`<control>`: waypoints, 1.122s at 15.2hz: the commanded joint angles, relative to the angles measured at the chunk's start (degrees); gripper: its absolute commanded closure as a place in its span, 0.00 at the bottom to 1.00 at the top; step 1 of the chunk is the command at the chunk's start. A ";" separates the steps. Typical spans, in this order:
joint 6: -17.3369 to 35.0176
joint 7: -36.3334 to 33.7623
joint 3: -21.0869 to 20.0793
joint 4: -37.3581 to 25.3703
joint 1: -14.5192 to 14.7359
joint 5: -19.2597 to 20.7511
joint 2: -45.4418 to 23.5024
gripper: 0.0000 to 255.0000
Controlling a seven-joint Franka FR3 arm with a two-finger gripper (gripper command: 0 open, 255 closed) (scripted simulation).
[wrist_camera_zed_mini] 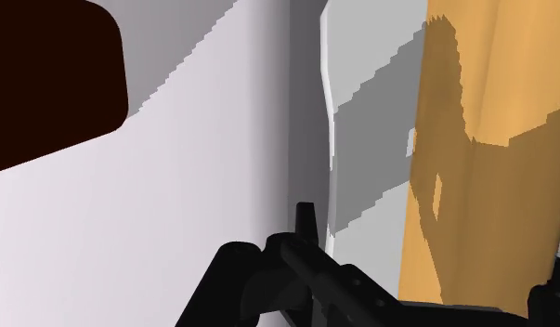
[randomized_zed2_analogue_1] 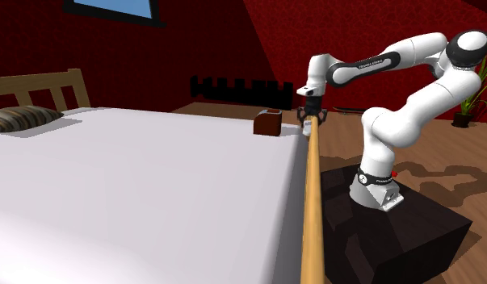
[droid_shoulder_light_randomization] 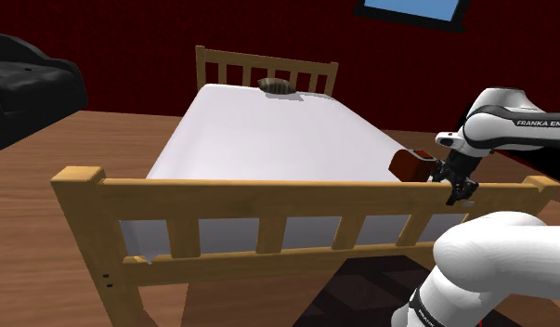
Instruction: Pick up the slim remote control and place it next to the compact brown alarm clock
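Tan wooden footboard rail [randomized_zed2_analogue_1: 312, 202] being just under the all-black gripper [randomized_zed2_analogue_1: 308, 123], whose grip cannot be told, the slim black remote control [wrist_camera_zed_mini: 310, 237] seemingly carried may be deflected off-bed, away from the boxy brown alarm clock [randomized_zed2_analogue_1: 267, 123] at the gripper's 9 o'clock in the second exterior view.

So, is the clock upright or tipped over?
Upright, it seems: the clock sits flat on the mattress corner, beside the footboard.

The clock [droid_shoulder_light_randomization: 410, 165] sits on the mattress [droid_shoulder_light_randomization: 268, 139] just beside the gripper [droid_shoulder_light_randomization: 461, 193], which hangs at the footboard [droid_shoulder_light_randomization: 306, 190]; the pillow [droid_shoulder_light_randomization: 276, 85] lies well beyond, by the headboard [droid_shoulder_light_randomization: 233, 65]
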State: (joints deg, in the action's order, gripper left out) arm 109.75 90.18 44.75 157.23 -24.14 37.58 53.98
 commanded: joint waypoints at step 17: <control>10.03 -1.10 6.72 4.79 0.22 5.38 -5.03 1.00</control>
State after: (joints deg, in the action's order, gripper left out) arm 119.77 89.09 51.47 162.02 -23.92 42.96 48.95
